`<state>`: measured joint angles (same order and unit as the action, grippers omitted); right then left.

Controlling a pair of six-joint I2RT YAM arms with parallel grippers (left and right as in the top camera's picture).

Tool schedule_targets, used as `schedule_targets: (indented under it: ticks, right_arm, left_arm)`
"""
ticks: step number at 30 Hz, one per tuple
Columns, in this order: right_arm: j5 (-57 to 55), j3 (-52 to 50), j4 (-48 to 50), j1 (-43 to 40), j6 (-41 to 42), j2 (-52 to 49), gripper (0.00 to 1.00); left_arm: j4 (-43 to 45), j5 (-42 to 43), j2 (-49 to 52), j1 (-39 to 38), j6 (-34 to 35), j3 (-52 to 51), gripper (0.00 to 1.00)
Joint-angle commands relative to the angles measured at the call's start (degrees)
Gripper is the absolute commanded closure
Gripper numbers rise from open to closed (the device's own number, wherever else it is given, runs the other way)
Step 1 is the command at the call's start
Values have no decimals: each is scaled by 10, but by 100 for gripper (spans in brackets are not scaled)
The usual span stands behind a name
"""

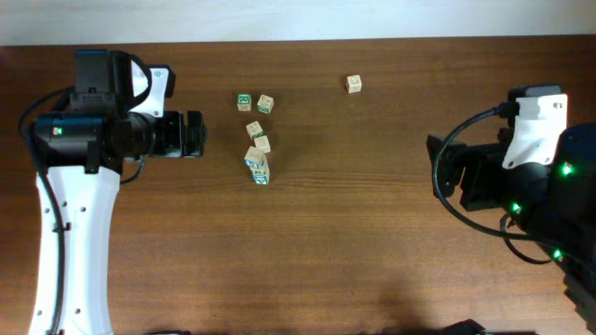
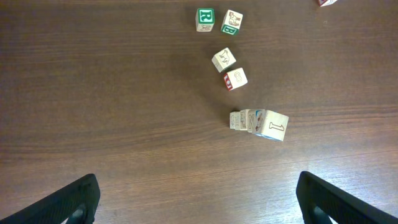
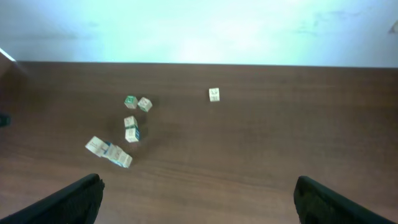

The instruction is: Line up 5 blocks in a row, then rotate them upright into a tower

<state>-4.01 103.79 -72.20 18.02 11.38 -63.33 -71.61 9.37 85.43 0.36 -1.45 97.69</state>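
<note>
The left gripper (image 2: 196, 190) and right gripper (image 3: 198, 186) are both hanging spread wide, pinching nothing. The blocks (image 1: 257, 160) are sitting bunched near the table's (image 1: 372, 233) far edge, left of centre. Fingers coming down into that tight cluster are risking knocking neighbours askew.

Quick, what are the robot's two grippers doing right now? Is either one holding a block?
Left gripper: open, holding nothing.
Right gripper: open, holding nothing.

I count eight small wooden cubes (image 1: 254, 129): the green-framed R cube (image 1: 244, 100), three singles near it, a touching trio (image 1: 258, 166) beyond them, and a lone cube (image 1: 354, 84) well apart. I also count two arms (image 1: 79, 214).
</note>
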Motion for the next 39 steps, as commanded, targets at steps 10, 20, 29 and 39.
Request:
schedule_targets:
  ticks: [10,20,29,39]
  right_arm:
    - [-16,8,-45,-2,-2,31,2]
    - [-62,7,-61,-2,-5,28,2]
    - [-109,6,-60,-2,-5,34,2]
    - [-50,-166,116,-107,-92,141,2]
  left_arm:
    - [-1,-4,-4,0,0,7,1]
    - [-1,-4,-4,0,0,7,1]
    - [-1,-4,-4,0,0,7,1]
    - [-1,-4,-4,0,0,7,1]
